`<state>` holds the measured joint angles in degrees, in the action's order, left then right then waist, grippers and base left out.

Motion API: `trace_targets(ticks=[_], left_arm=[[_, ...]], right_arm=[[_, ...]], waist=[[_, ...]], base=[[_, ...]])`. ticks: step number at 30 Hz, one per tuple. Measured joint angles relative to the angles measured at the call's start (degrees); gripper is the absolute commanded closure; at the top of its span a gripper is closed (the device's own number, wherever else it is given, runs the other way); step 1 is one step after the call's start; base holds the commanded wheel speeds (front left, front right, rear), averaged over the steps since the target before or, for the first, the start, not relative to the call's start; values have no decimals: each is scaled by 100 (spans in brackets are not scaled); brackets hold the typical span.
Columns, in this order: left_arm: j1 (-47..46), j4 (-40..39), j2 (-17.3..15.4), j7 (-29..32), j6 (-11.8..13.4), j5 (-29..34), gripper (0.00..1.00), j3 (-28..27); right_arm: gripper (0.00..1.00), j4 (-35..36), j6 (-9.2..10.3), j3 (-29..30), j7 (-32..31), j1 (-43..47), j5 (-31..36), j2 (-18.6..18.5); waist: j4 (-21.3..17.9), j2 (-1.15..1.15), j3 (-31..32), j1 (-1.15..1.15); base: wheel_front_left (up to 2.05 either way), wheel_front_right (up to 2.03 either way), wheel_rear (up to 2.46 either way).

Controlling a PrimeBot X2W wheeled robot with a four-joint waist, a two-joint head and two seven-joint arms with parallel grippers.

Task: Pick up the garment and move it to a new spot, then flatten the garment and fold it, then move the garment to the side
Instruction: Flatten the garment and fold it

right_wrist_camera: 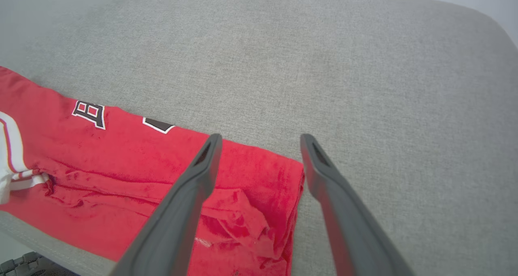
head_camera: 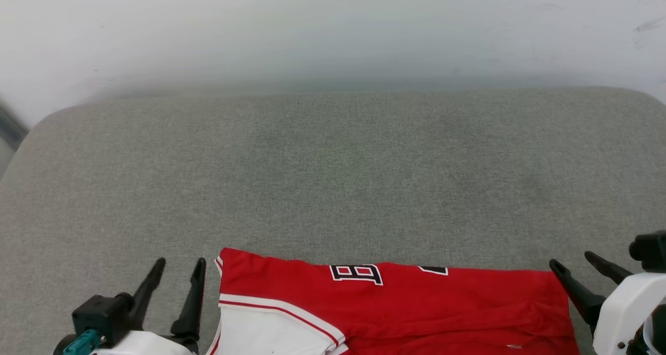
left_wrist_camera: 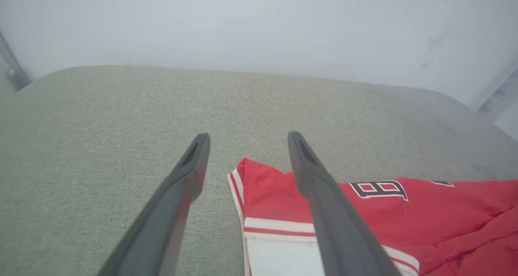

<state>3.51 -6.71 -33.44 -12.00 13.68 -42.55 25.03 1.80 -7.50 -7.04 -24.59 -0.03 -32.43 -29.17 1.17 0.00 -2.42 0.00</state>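
Observation:
The garment (head_camera: 406, 303), a red jersey with a white striped sleeve and block lettering, lies folded along the near edge of the grey cushion (head_camera: 333, 178). My left gripper (head_camera: 178, 268) stands open just left of the garment's left edge, holding nothing. In the left wrist view the garment (left_wrist_camera: 275, 195) lies under and between that gripper's (left_wrist_camera: 248, 140) fingertips. My right gripper (head_camera: 574, 260) is open at the garment's right end. In the right wrist view its fingers (right_wrist_camera: 261, 140) straddle the garment's (right_wrist_camera: 133, 166) right edge, empty.
The grey padded cushion stretches far beyond the garment, with a pale wall (head_camera: 333, 27) behind it. The cushion's near edge (right_wrist_camera: 48, 251) runs just below the garment in the right wrist view.

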Motion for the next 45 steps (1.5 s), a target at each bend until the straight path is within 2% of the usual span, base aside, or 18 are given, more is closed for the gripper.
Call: trace_targets(ticks=[4, 7, 13, 18, 25, 33, 45], left_arm=[[66, -12, 348, -285, 89, 334, 0, -453], [79, -357, 849, -292, 5, 1066, 0, -1124], [417, -693, 1575, -307, -470, 2554, 0, -1857], [558, -655, 1986, -307, -821, 3086, 0, -2156], [488, -603, 2305, -307, -1306, 3444, 0, -2391], [309, -437, 2604, -307, -1726, 3655, 0, -2505], [211, -366, 2726, -307, -1937, 3809, 0, -2676]], right_arm=[[0, 131, 0, 572, -125, 257, 190, 523], [0, 187, 0, 905, -210, 425, 405, 843], [0, 240, 0, 1358, -359, 650, 664, 1437], [0, 230, 0, 1552, -470, 771, 882, 1667], [0, 76, 0, 1898, -835, 853, 1288, 1852], [0, -263, 1, 1857, -1185, 856, 1321, 2008], [0, -771, 12, 1762, -1010, 734, 1269, 2012]], waist=[[32, 0, -48, 0], [68, 0, -111, 0], [120, 0, -236, 0], [146, 0, -322, 0], [230, 0, -498, 0], [392, 0, -716, 0], [544, 0, -828, -1]], base=[[0, 0, 0], [0, 0, 0], [0, 0, 0], [0, 0, 0], [0, 0, 0], [0, 0, 0], [0, 0, 0]])
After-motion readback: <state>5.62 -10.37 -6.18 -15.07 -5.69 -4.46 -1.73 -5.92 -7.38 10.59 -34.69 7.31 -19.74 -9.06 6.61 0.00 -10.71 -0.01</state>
